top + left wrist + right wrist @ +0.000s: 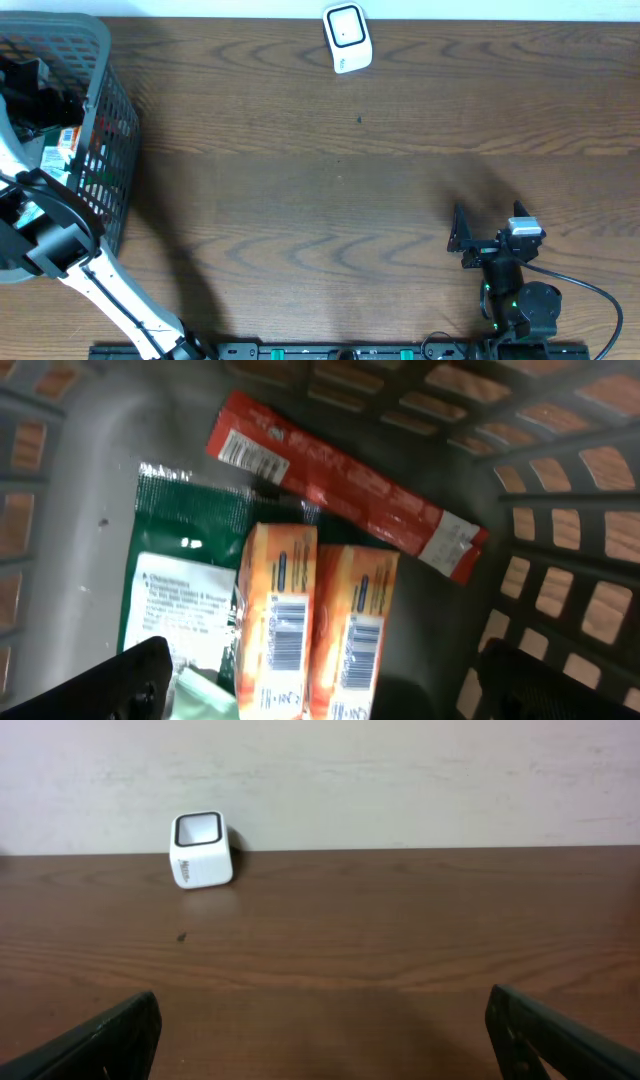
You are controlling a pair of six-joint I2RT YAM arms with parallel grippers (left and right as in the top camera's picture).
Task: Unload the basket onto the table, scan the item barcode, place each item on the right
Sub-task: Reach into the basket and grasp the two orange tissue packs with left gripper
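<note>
The left gripper [330, 695] hangs wide open inside the basket [110, 150], empty.
Below it two orange boxes [305, 620] lie barcodes up, green pouch [175, 560] beside, red packet [340, 485] beyond; the right gripper [325, 1040], also spread and empty, sits well right of the basket, scanner [347, 38] farther back.

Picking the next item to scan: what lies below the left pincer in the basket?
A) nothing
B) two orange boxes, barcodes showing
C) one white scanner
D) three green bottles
B: two orange boxes lie side by side in the basket, barcodes up, next to a green pouch and a red packet.
</note>
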